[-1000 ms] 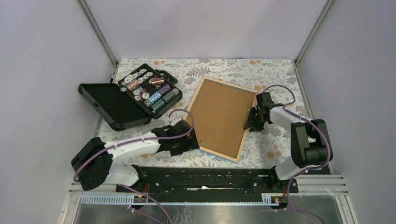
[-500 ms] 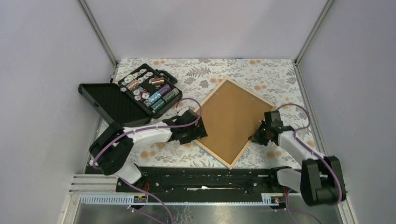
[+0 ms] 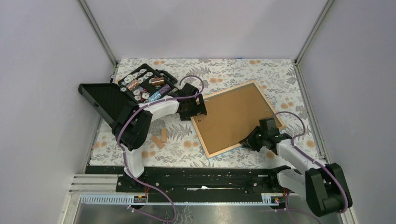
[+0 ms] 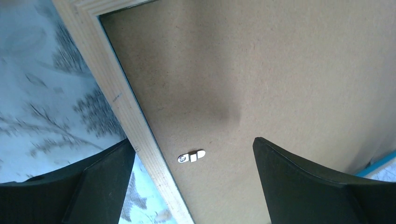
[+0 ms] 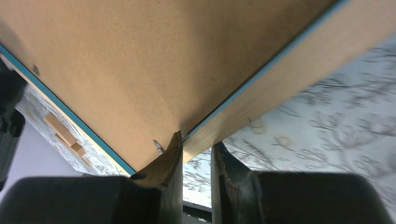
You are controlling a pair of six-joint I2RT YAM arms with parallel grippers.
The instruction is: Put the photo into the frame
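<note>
Frame (image 3: 236,119) lies back-up toward the right edge; right gripper (image 5: 196,148), clenched on its near rim, is swinging the frame round while the spread left gripper (image 3: 197,108) straddles the left rim

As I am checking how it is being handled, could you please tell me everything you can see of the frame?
The frame is a large thin rectangle, back side up and askew on the flowered table, right of centre. Its rim is light wood with a blue edge. A plain brown board fills it, with a small metal clip at the rim. The right gripper pinches the near rim. The open left gripper straddles the rim by the far left corner.
</note>
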